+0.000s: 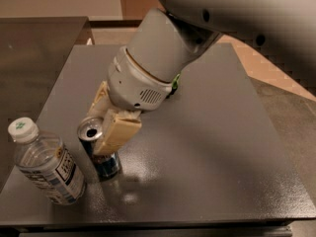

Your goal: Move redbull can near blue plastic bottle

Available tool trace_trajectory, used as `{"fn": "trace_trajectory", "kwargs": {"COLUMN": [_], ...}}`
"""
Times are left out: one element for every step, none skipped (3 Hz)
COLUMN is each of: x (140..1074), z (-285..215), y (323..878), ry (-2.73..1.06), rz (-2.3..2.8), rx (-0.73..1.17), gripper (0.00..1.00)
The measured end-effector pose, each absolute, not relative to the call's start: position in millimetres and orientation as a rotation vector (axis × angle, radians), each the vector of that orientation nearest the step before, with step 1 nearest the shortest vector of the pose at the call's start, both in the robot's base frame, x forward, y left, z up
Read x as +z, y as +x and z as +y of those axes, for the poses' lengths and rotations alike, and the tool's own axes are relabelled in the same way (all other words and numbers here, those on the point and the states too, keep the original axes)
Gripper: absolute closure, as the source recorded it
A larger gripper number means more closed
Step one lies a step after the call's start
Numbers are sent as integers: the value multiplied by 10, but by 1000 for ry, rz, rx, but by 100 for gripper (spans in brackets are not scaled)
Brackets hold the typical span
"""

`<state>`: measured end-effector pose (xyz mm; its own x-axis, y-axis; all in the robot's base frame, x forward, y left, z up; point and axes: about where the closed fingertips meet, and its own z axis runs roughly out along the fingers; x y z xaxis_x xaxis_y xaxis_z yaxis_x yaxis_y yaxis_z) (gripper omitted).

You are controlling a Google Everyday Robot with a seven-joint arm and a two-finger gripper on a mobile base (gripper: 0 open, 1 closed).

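Note:
The redbull can (104, 163) is slim, silver and blue, with an opened silver top. It stands slightly tilted on the dark grey table (207, 147), near the front left. My gripper (104, 122) comes down from the upper right. Its beige fingers (116, 132) are open around the can's upper half. The blue plastic bottle (45, 168) is clear with a white cap bearing a green mark. It stands leaning just left of the can, a small gap apart.
A green object (175, 81) peeks out behind my arm near the table's middle. The table's front edge (158, 220) runs close below the can and bottle. A second dark surface (34, 48) lies at the back left.

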<state>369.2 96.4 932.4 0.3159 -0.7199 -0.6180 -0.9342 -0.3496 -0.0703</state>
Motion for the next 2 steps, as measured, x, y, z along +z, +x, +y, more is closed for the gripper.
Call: {"fn": "trace_trajectory", "kwargs": {"x": [9343,9343], "z": [974,975], "y": [3677,3676], "ry": [-2173,-2173], "rz": [1463,1463], "rx": [688,688], "gripper": [0,0]}}
